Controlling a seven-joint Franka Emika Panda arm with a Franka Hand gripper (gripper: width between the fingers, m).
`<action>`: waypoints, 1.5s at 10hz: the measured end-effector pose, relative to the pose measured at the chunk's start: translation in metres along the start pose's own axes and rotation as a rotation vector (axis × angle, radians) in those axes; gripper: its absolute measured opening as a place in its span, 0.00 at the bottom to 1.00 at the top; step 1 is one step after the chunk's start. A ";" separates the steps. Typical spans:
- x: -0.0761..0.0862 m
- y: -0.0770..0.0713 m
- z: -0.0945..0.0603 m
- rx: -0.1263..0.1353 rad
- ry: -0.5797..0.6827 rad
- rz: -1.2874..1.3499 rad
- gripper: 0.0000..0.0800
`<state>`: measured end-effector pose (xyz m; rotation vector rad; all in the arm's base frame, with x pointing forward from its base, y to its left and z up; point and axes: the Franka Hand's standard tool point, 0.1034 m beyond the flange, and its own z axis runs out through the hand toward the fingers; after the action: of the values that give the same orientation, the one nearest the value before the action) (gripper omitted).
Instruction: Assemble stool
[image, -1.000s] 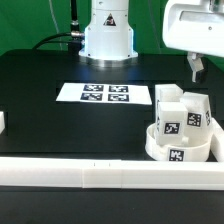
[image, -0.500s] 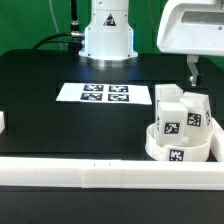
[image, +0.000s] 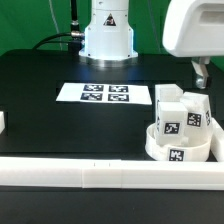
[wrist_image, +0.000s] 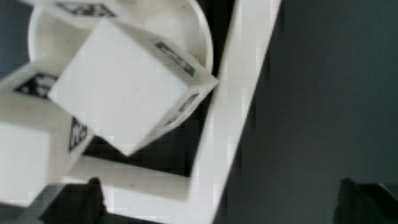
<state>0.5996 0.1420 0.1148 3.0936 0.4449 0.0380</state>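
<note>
The white round seat (image: 180, 150) lies rim up at the exterior view's lower right. Three blocky white tagged legs stand inside it: one at the back (image: 167, 99), one at the right (image: 197, 110) and one in front (image: 170, 127). My gripper (image: 199, 80) hangs just above and behind the right leg, touching nothing. In the wrist view my gripper (wrist_image: 217, 205) is open and empty, its dark fingertips (wrist_image: 71, 200) far apart. That view looks down on a leg (wrist_image: 134, 85) leaning in the seat (wrist_image: 178, 15).
The marker board (image: 95, 95) lies flat at mid-table. A long white border rail (image: 80, 172) runs along the front edge and also shows in the wrist view (wrist_image: 240, 110). The robot base (image: 108, 35) stands at the back. A small white piece (image: 3, 122) sits at the left edge.
My gripper has turned in place, staying above the legs. The seat and legs have not moved.
</note>
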 end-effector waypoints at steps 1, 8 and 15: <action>0.000 0.000 0.001 -0.001 0.008 -0.054 0.81; -0.002 0.014 0.007 -0.029 -0.008 -0.640 0.81; -0.006 0.029 0.024 -0.035 -0.018 -0.668 0.81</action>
<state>0.6030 0.1121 0.0914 2.7382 1.4142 0.0075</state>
